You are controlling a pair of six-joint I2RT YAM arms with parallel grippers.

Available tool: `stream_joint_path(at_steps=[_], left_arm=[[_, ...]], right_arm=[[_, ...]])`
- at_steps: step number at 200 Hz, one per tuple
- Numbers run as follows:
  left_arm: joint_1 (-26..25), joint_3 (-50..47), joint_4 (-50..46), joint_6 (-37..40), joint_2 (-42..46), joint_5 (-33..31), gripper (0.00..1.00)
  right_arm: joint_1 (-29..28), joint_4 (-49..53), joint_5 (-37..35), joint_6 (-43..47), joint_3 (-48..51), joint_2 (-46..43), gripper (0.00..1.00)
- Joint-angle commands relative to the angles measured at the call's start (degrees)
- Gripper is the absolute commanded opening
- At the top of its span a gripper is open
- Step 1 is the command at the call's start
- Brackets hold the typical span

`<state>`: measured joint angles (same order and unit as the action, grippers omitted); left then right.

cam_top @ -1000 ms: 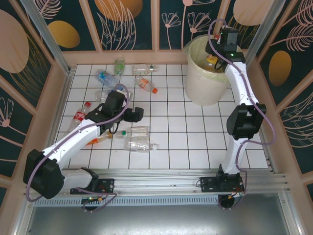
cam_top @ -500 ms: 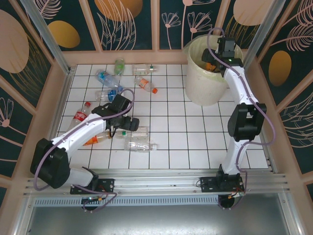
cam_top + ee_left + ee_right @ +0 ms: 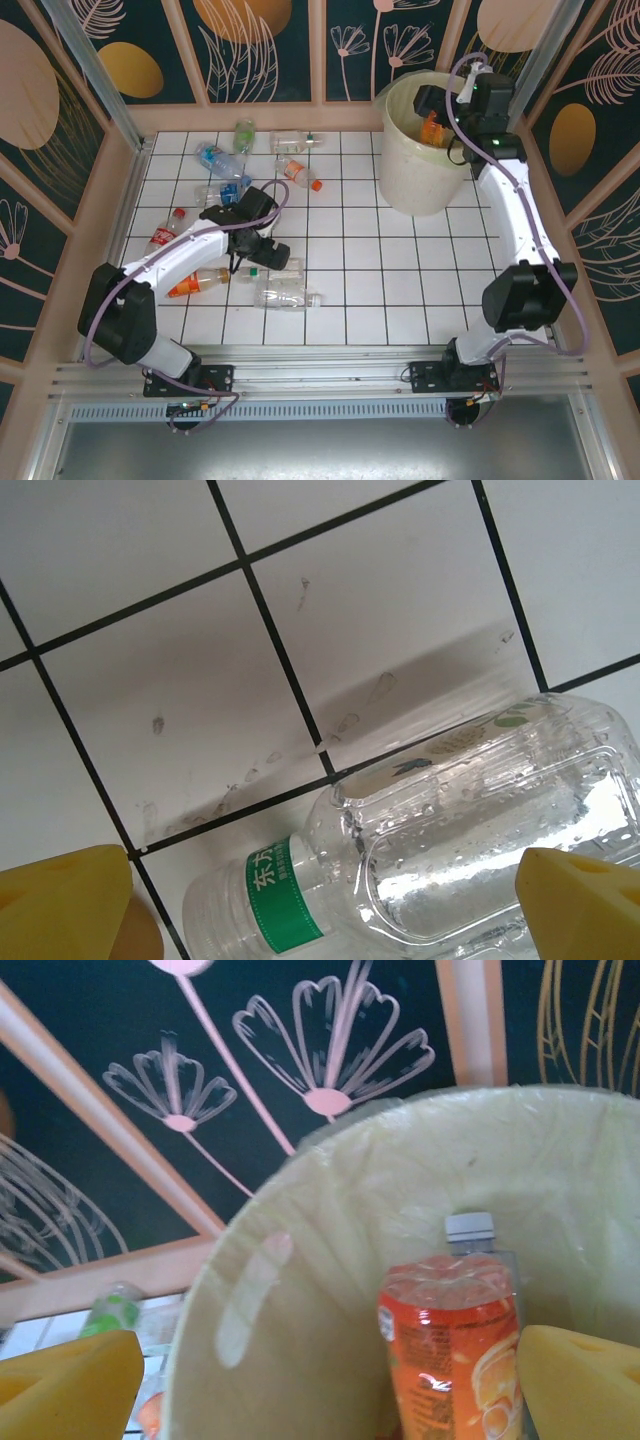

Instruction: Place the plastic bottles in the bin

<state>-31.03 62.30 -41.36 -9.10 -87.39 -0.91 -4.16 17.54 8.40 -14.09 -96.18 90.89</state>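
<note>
The orange-labelled bottle (image 3: 450,1350) stands upright inside the bin (image 3: 420,180), against its yellow-green liner. From the wrist view it sits between the fingers of the right gripper (image 3: 428,108), which hangs over the rim with jaws spread wide and grips nothing. A second ago those jaws were narrower, around the bottle above the bin. The left gripper (image 3: 260,248), also wide open and empty, hovers low over a clear green-labelled bottle (image 3: 420,850) lying on the white tiled table (image 3: 400,280), having moved in over it. Other plastic bottles (image 3: 215,157) lie scattered on the tiles.
</note>
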Motion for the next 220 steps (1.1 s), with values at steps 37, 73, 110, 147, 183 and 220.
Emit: stream_joint_path(at_steps=[37, 73, 110, 147, 183, 220], left_arm=[[-1.85, 0.67, -1.79, 2.03, -1.9, 3.74, 0.99], [-2.62, 0.15, -1.44, 2.69, -1.81, 6.32, 0.99], [-4.17, -0.25, -1.78, 2.51, -3.61, 5.48, 0.99], [-5.04, -1.01, -2.32, 1.05, -3.66, 4.72, 0.99], [-5.79, -2.4, -2.67, -1.31, -5.33, 1.21, 0.99], [-5.83, -1.79, -2.88, -2.65, -8.84, -4.45, 0.99]], right_arm=[[-0.87, -8.09, 7.95, -3.75, 12.7, -12.95, 0.97], [-1.73, -9.22, 8.8, -4.48, 17.62, -16.8, 0.97], [-2.0, -10.15, 9.61, -4.99, 20.56, -18.94, 0.97], [-2.02, -10.55, 9.96, -4.8, 22.9, -20.39, 0.97], [-2.07, -10.89, 10.66, -4.9, 24.41, -21.52, 0.97], [-2.0, -10.81, 11.45, -5.04, 25.55, -23.07, 0.97]])
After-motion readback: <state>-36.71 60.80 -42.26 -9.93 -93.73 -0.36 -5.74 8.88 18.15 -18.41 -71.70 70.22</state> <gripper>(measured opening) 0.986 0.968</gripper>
